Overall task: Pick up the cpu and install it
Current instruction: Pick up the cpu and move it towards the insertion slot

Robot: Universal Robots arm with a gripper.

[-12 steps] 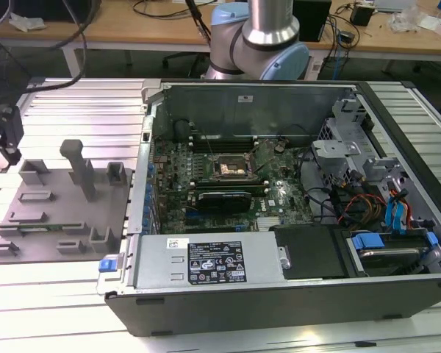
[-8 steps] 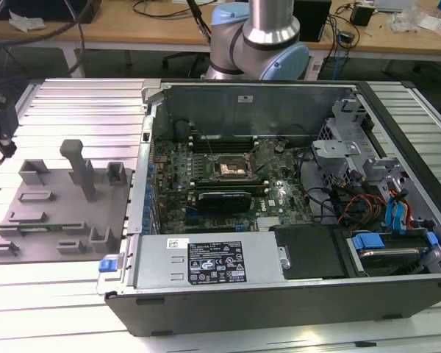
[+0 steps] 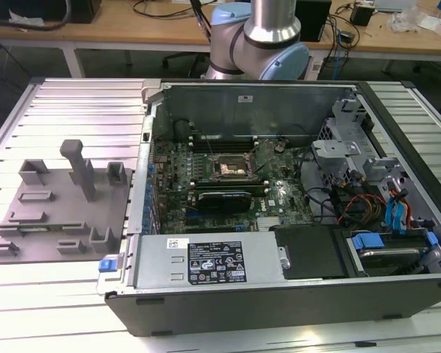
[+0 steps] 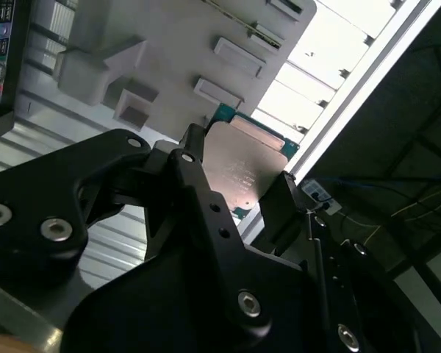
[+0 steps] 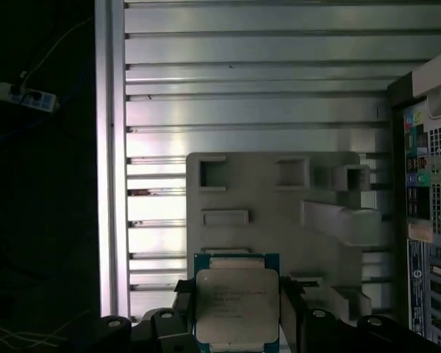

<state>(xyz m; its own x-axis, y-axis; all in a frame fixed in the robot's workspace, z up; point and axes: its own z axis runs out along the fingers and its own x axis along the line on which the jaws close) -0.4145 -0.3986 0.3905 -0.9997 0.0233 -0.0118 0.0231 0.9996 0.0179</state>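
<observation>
Right now the cpu (image 5: pixel 237 305) sits pinched in the gripper (image 5: pixel 237 318). Its silver top faces the camera in the first wrist view, with a green rim around it. The black fingers (image 5: pixel 182 307) are closed tight on two opposite sides of the cpu, with just the chip between them. In the second wrist view the cpu (image 4: pixel 244 173) is clamped the same way. The cpu is up in the air, in front of the near edge of the grey plate (image 5: pixel 264 198). The plate lies flat on the metal table (image 5: pixel 242 73). In the exterior view the open case (image 3: pixel 279 294) stands just beside the plate, on the exterior view's right. The dark socket (image 3: pixel 231 168) is inside the case, well apart from the plate.
</observation>
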